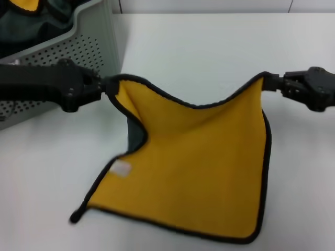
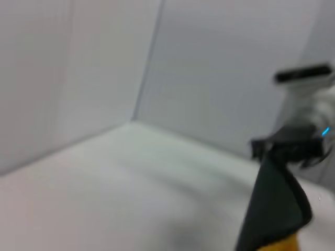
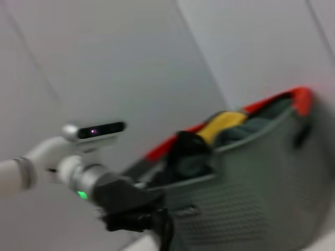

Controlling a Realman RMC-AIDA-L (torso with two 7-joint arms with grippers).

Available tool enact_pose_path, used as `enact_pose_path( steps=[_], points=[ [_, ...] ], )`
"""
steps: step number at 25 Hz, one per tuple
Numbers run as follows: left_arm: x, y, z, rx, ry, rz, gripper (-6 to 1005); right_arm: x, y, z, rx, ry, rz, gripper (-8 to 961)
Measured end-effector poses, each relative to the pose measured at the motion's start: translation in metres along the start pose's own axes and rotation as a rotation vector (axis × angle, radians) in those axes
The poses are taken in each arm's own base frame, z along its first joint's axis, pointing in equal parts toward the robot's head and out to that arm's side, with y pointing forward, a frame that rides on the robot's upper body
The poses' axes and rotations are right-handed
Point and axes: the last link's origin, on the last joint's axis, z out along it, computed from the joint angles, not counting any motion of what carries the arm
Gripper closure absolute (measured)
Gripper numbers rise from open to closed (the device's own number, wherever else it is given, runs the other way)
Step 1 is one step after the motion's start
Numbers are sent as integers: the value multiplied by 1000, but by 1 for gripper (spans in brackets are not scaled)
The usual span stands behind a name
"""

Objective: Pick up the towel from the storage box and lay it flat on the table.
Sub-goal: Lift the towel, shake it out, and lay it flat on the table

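the towel [image 1: 204,167] is being held spread between the two arms above the table [image 1: 209,47], yellow face up. its far left corner is being pinched in the closed left gripper [image 1: 107,86], and its far right corner is being pinched in the closed right gripper [image 1: 269,82]. the near edge is already resting on the table toward the near edge of the tabletop, while the far edge is sagging between the grippers. near the left gripper a flap is being folded under, with the dark grey-green face showing. the storage box [image 1: 78,47] is standing at the far left corner of the table, just beside the left gripper, with more cloth seen inside it.

several faults are being risked from here. if the corners are released as they are, the slack far edge is likely to be left rumpled and the folded flap trapped beneath, so the towel would not be lying flat. if the corners are drawn apart too hard, one is likely to be pulled out of its grip. the left arm is also being worked close to the box wall, which could be knocked.
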Motion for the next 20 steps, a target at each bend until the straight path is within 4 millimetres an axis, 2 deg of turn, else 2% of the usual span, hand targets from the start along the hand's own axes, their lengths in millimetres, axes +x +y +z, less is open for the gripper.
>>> enact_pose_path(
  steps=[7,11,20],
  points=[
    [-1,-23,7,124,-88,-33,984,-11,-32,7,163,84,-59,947],
    [0,-32,17,172,-120,-43,984,-17,-44,15,211,138,-97,946],
    [-2,-49,42,266,-219,-16,985,-29,-62,47,275,249,-175,946]
  ],
)
